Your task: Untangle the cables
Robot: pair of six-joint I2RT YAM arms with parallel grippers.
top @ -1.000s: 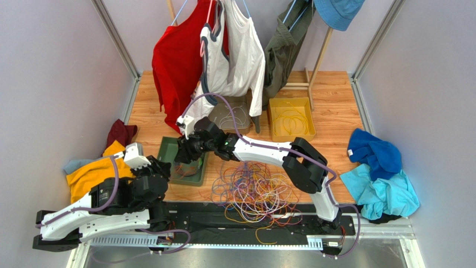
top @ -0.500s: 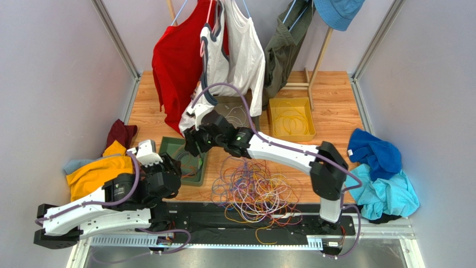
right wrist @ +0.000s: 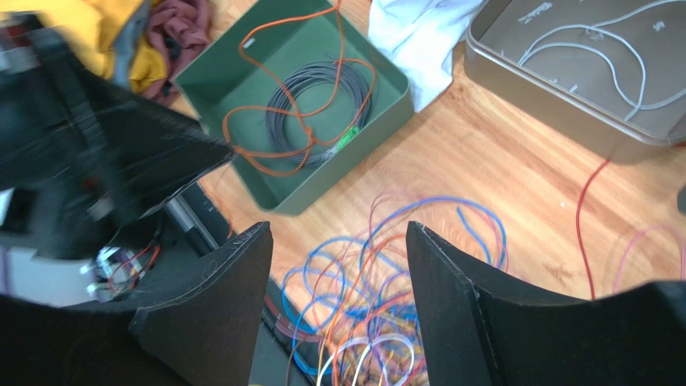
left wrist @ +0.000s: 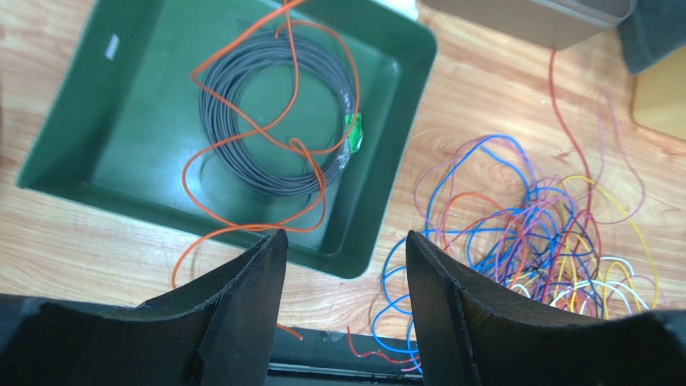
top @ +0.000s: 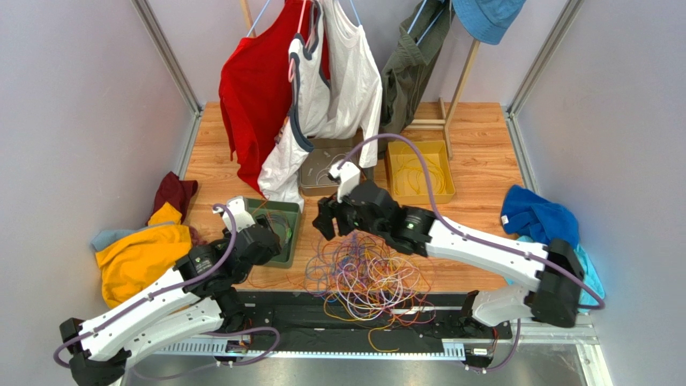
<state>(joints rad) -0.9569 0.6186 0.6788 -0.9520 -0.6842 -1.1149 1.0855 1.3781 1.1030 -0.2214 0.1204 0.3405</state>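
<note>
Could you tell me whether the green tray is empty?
Not empty: the green tray holds a grey cable coil and a loose orange wire.

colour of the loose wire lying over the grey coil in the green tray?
The wire is orange; clearest in the left wrist view.

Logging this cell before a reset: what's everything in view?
cables: many, mixed colours, tangled mid-table
green tray: one, green, left of tangle
grey coil: one, grey, inside green tray
orange wire: one, orange, trailing out of green tray
grey tray: one, grey, behind tangle
yellow tray: one, yellow, rear right
hanging clothes: several, red, white, olive, rear
clothes piles: two, yellow left, blue right
left gripper: one, black, open, near green tray
right gripper: one, black, open, above tangle's edge
</note>
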